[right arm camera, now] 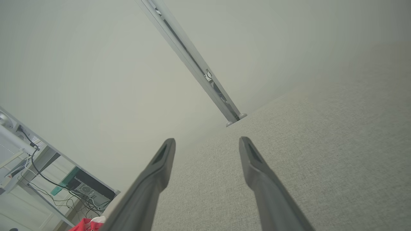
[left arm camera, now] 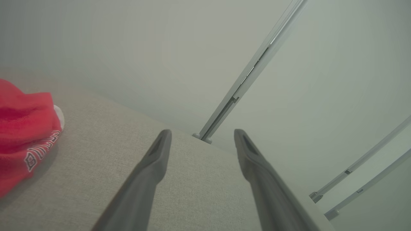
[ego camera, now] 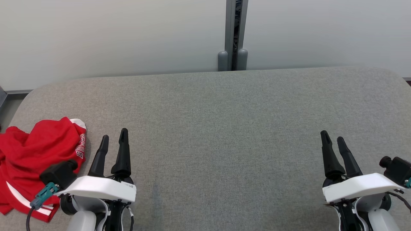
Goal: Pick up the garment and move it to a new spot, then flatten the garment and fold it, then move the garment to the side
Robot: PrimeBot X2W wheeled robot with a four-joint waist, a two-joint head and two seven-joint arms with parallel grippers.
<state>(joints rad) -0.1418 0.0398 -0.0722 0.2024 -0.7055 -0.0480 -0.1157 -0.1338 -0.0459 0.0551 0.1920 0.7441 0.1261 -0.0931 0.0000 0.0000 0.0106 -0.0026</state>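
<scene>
The garment (ego camera: pixel 35 160) is a crumpled red piece with white trim and lettering, heaped at the table's near left corner. Its edge also shows in the left wrist view as red cloth (left arm camera: pixel 22 134) at the far left, and a scrap of garment (right arm camera: pixel 86 224) peeks in at the bottom of the right wrist view. My left gripper (ego camera: pixel 114 141) stands open just to the right of the heap, not touching it, with nothing between its fingers (left arm camera: pixel 151 173). Far across the table at the lower right, my right gripper (ego camera: pixel 332 139) is open and empty too.
The grey fabric-covered table (ego camera: pixel 224 128) stretches wide between the two grippers. Pale partition panels with a metal post (ego camera: pixel 236 35) stand along its far edge. Off the table's left side, a desk frame with cables (right arm camera: pixel 48 179) is in view.
</scene>
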